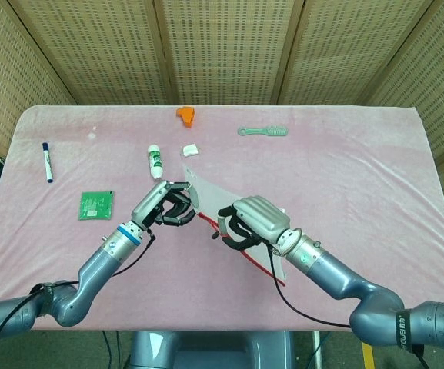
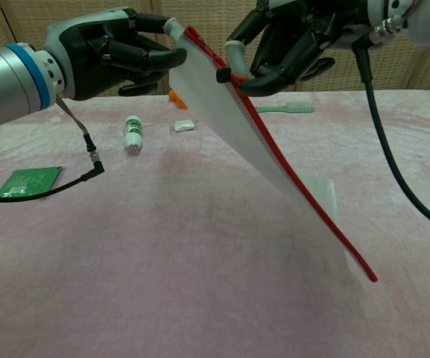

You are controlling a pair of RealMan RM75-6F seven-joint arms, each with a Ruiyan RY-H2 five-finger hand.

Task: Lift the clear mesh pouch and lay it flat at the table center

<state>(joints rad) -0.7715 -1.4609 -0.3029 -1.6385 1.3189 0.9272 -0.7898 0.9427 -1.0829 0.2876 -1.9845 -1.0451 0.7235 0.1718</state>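
Both robot hands are holding the clear mesh pouch up off the worktop, near its middle front. The left robot hand is pinching the pouch's upper corner, fingers curled together on the mesh edge. The right robot hand is gripping the red zipper edge just below that corner, fingers closing around the zipper area near the black pull. The two hands are sitting close together, just apart.

The pouch is hanging tilted, high end at the hands, sloping down toward the robot's right; its low corner is sitting close over the pink cloth, contact not clear.

Lying on the cloth around the pouch:
- green packet
- blue-capped marker
- white tube with green label
- small white eraser-like block
- orange piece
- pale green brush
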